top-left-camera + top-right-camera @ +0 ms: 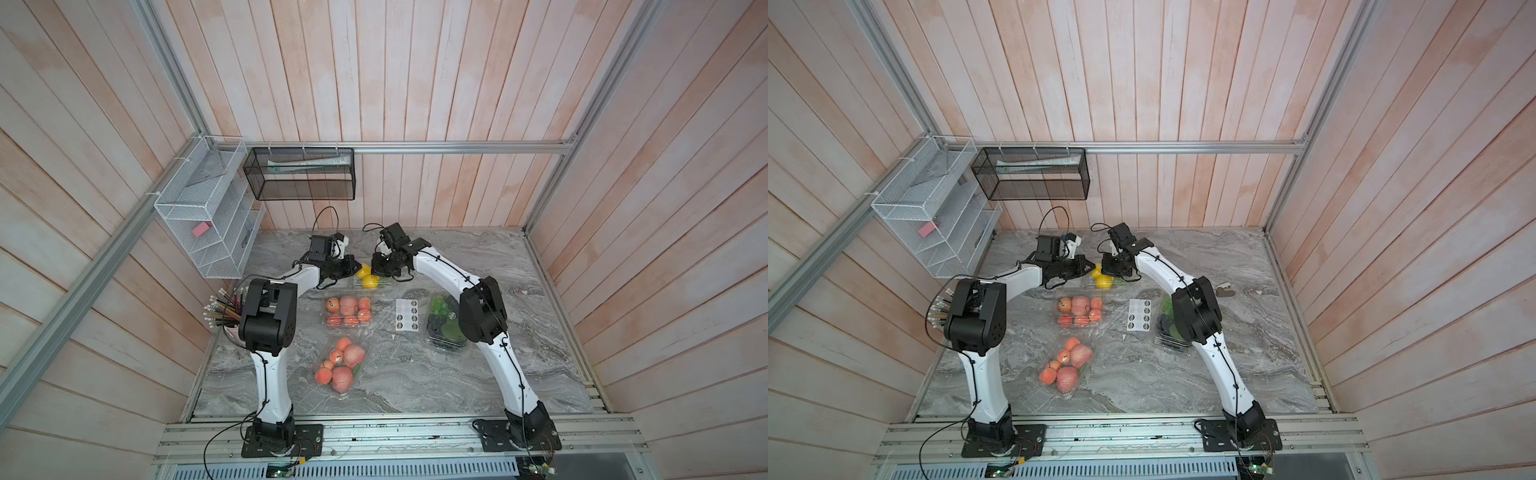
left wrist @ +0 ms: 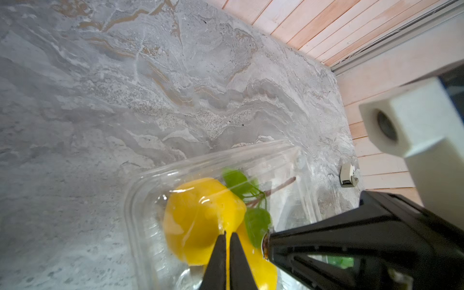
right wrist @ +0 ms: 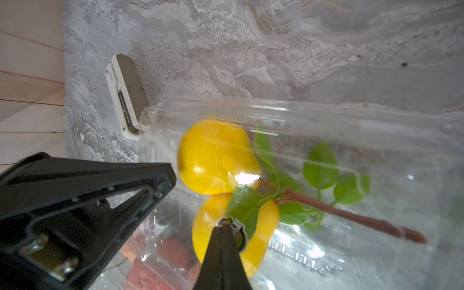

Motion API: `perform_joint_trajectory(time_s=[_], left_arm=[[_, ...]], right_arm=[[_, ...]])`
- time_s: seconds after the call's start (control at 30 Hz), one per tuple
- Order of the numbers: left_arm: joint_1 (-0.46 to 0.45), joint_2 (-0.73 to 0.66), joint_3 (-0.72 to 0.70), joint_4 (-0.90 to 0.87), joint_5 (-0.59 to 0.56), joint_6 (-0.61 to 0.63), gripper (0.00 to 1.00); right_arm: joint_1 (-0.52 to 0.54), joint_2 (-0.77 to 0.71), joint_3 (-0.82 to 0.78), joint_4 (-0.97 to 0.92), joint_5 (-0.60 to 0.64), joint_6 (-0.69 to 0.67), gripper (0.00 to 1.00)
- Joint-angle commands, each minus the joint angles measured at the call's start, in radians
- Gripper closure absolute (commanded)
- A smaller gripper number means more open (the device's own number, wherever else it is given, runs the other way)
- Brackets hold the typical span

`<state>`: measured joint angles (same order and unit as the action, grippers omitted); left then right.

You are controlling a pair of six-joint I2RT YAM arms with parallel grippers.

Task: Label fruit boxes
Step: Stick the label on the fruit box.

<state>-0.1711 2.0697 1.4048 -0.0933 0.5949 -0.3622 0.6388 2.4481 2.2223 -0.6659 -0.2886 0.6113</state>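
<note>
Directly beneath both grippers, the clear box of yellow fruit (image 1: 369,281) lay at the far middle of the table (image 1: 415,374). The left gripper (image 2: 227,236) had its fingers nearly together over it; the right gripper (image 3: 224,226) was clamped on a small round sticker (image 3: 238,233) just above it.

Sticker sheet (image 1: 406,314) between apple box (image 1: 348,311), grape box (image 1: 440,328)

No legible txt. Marks on white sheet of small round stickers (image 1: 406,315) too small; round black-white sticker (image 3: 238,232) at right hand (image 3: 224,225) blurred.
</note>
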Motion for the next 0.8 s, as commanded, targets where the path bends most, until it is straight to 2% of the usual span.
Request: perform_joint_trajectory(time_s=[0.0,0.43,0.77], left_arm=[[0.008,0.022,-0.017,-0.029,-0.02,0.019,0.91],[0.009,0.023,-0.015,-0.032,-0.023,0.022,0.91],[0.01,0.023,-0.008,-0.036,-0.02,0.019,0.91]], right_arm=[[-0.011,-0.019,-0.039,-0.124,0.044,-0.028,1.0],[-0.006,-0.09,-0.015,-0.099,0.05,-0.039,1.0],[0.002,0.019,0.125,-0.105,0.0,-0.033,1.0]])
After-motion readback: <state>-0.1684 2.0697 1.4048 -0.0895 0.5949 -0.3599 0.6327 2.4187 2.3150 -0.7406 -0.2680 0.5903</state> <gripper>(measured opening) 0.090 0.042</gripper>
